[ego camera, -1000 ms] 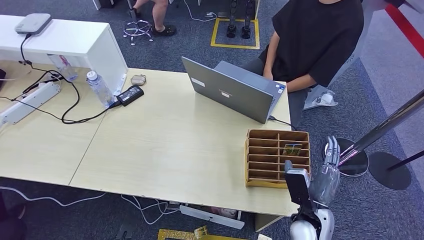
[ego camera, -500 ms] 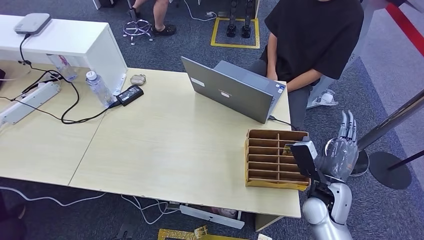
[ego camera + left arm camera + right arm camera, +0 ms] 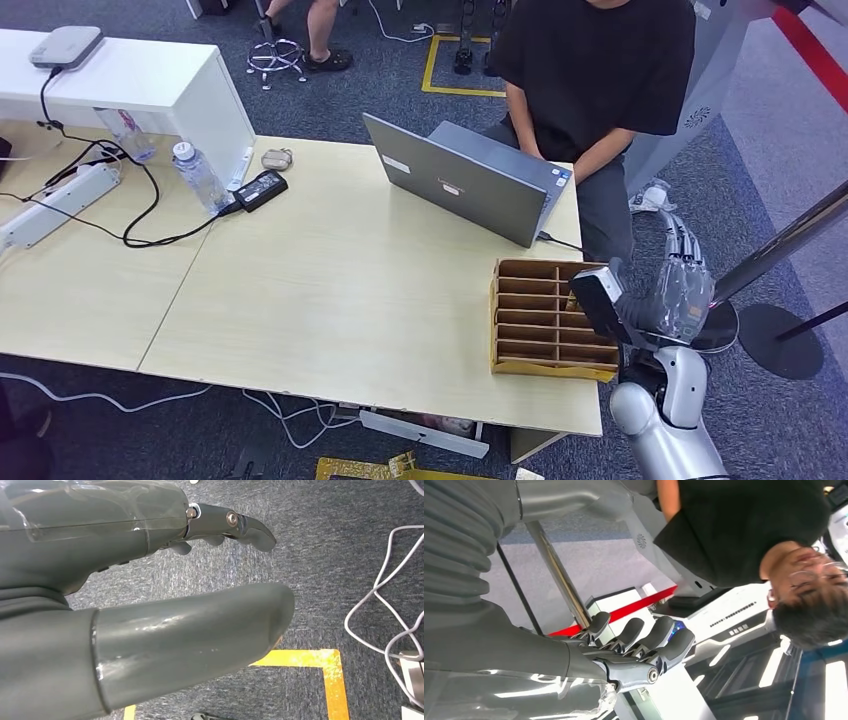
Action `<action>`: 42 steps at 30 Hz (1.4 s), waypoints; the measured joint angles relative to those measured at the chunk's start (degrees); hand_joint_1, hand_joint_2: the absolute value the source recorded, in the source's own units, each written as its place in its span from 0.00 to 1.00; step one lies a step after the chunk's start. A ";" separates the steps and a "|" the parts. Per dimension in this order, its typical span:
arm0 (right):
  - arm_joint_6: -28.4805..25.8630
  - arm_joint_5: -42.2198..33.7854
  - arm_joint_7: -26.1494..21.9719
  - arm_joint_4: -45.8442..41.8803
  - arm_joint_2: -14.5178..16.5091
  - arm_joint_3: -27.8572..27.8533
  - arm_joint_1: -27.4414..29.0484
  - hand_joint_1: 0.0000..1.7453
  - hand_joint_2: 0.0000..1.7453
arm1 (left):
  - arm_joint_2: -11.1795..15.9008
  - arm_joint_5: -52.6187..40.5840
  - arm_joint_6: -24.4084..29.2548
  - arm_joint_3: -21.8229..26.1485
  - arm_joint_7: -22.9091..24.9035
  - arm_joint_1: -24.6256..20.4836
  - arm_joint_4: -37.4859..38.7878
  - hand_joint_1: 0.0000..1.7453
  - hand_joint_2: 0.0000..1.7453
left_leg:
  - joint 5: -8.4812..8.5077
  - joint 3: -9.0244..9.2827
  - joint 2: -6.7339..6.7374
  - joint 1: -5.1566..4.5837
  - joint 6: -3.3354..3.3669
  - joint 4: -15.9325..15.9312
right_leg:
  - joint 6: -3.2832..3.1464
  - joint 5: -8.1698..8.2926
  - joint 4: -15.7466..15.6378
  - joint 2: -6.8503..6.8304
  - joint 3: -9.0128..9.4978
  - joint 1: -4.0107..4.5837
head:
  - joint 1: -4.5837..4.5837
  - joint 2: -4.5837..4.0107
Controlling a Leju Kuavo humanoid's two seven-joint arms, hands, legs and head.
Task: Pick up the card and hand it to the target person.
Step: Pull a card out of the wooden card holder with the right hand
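Table (image 3: pixel 330 290): pale wood-look laminate, smooth, matt. Slotted rack (image 3: pixel 530 318): brown wood or fibreboard, matt, can't tell which. Laptop (image 3: pixel 455 185): grey metal-look lid, satin. Right hand (image 3: pixel 682 290): grey plastic w/ glossy clear cover; left hand (image 3: pixel 150 595) glossy smooth grey plastic too. Floor (image 3: pixel 390 95): rough dark carpet w/ yellow tape (image 3: pixel 470 92). Person's shirt (image 3: pixel 600 70): black matt cloth. Bottle (image 3: pixel 200 178): clear plastic. Post (image 3: pixel 780 245): shiny metal.

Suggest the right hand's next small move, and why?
Probably swing the right hand in and down over the wooden organizer. It hangs raised off the table's edge, fingers apart and empty, and the organizer, which likely holds the card, sits just beside it.
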 joint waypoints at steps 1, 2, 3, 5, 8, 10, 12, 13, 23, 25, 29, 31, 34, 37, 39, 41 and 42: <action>0.00 -0.09 0.75 0.22 -0.31 0.60 -0.25 0.30 1.00 | 0.00 0.00 0.00 0.00 0.00 0.00 0.00 0.00 0.00 | 0.00 0.00 0.00 0.00 0.00 0.00 | 0.00 0.00 0.00 0.00 0.00 0.00 | 0.01 0.00; 0.00 -0.19 1.45 0.44 -0.64 1.25 -0.48 0.31 1.00 | 0.00 0.02 0.01 0.00 -0.01 0.00 0.00 0.00 0.00 | 0.00 0.00 0.00 0.00 0.00 0.00 | 0.00 0.00 0.00 0.00 0.00 0.00 | 0.01 0.00; 0.01 -0.26 2.18 0.64 -1.00 2.01 -0.68 0.34 1.00 | 0.00 0.06 0.01 0.00 -0.01 0.00 0.00 0.00 0.00 | 0.00 0.00 0.00 0.00 0.00 0.00 | 0.00 0.00 0.00 0.00 0.00 0.00 | 0.01 0.00; 0.13 -0.20 3.85 0.98 -1.77 3.62 -0.91 0.37 1.00 | 0.00 0.14 0.02 0.00 0.05 0.00 0.00 0.00 0.00 | 0.00 0.00 0.00 0.00 0.00 0.00 | 0.00 0.00 0.00 0.00 0.00 0.00 | 0.01 0.00; 0.75 0.11 6.91 1.28 -2.98 6.00 -1.11 0.36 1.00 | 0.02 0.17 0.03 0.00 0.23 0.00 0.00 0.00 0.00 | 0.00 0.00 0.00 0.00 0.00 0.00 | 0.00 0.00 0.00 -0.01 0.00 0.00 | 0.01 0.00; 1.32 0.25 8.34 1.40 -3.84 7.51 -1.39 0.38 1.00 | 0.02 0.24 0.06 0.00 0.26 0.00 0.00 0.00 0.00 | 0.00 0.00 0.00 0.00 0.00 0.00 | 0.00 0.00 0.00 0.00 0.00 0.00 | 0.01 0.00; 1.80 0.36 9.23 1.53 -4.62 8.76 -1.60 0.40 1.00 | 0.03 0.32 0.09 0.00 0.25 0.01 0.00 0.00 0.00 | 0.00 0.00 0.00 0.00 0.00 0.00 | 0.00 0.00 0.00 -0.01 0.00 0.00 | 0.01 0.00; 1.96 0.43 9.54 1.57 -4.94 9.24 -1.63 0.40 1.00 | 0.03 0.34 0.10 0.00 0.25 0.01 0.00 0.00 0.00 | 0.00 0.00 0.00 0.00 0.00 0.01 | 0.00 0.00 0.00 -0.01 0.00 0.00 | 0.01 0.00; 4.71 1.20 13.60 0.40 -8.33 13.92 -1.61 0.44 1.00 | 0.04 0.66 0.19 0.00 0.58 0.02 0.00 0.00 0.00 | 0.00 0.01 0.00 0.00 0.00 0.01 | 0.00 0.00 -0.01 0.00 0.00 0.00 | 0.01 0.00; 5.64 1.62 14.63 -0.09 -9.05 14.63 -1.57 0.45 1.00 | 0.04 0.78 0.27 0.00 0.60 0.02 0.00 0.00 0.00 | 0.00 0.01 0.00 0.00 0.00 0.01 | 0.00 0.00 -0.01 0.00 0.00 0.00 | 0.01 0.00; 7.27 2.15 15.92 -0.95 -10.31 15.67 -1.51 0.44 1.00 | 0.04 1.07 0.35 0.00 0.71 0.02 0.00 0.00 0.00 | 0.00 0.01 0.00 0.00 0.00 0.01 | 0.00 0.00 -0.01 0.00 0.00 0.00 | 0.00 0.00; 7.97 2.14 16.29 -1.26 -10.76 16.15 -1.48 0.45 1.00 | 0.04 1.14 0.35 0.00 0.74 0.02 0.00 0.00 0.00 | 0.00 0.01 0.00 0.00 0.00 0.01 | 0.00 0.00 -0.01 0.00 0.00 0.00 | 0.01 0.00; 8.64 2.12 16.59 -1.63 -11.34 16.87 -1.46 0.46 1.00 | 0.04 1.17 0.37 0.00 0.75 0.02 0.00 0.00 0.00 | 0.00 0.01 0.00 0.00 0.00 0.01 | 0.00 0.00 -0.01 0.00 0.00 0.00 | 0.01 0.00; 9.11 2.10 16.67 -1.77 -11.75 17.44 -1.46 0.48 1.00 | 0.04 1.17 0.41 0.00 0.86 0.02 0.00 0.00 0.00 | 0.00 0.01 0.00 0.00 0.00 0.01 | 0.00 0.00 -0.01 0.00 0.00 0.00 | 0.01 0.00; 9.48 2.04 16.78 -1.77 -11.99 17.87 -1.46 0.49 1.00 | 0.04 1.17 0.42 0.00 0.99 0.02 0.00 0.00 0.00 | 0.00 0.01 0.00 0.00 0.00 0.01 | 0.00 0.00 -0.01 0.00 0.00 0.00 | 0.01 0.00; 9.98 1.94 16.91 -1.76 -12.20 18.27 -1.46 0.49 1.00 | 0.04 1.17 0.42 0.00 1.07 0.02 0.00 0.00 0.00 | 0.00 0.01 0.00 0.00 0.00 0.01 | 0.00 0.00 -0.01 0.00 0.00 0.00 | 0.00 0.00; 10.31 1.85 16.97 -1.76 -12.27 18.45 -1.46 0.49 1.00 | 0.04 1.17 0.42 0.00 1.08 0.02 0.00 0.00 0.00 | 0.00 0.01 0.00 0.00 0.00 0.01 | 0.00 0.00 -0.01 0.00 0.00 0.00 | 0.01 0.00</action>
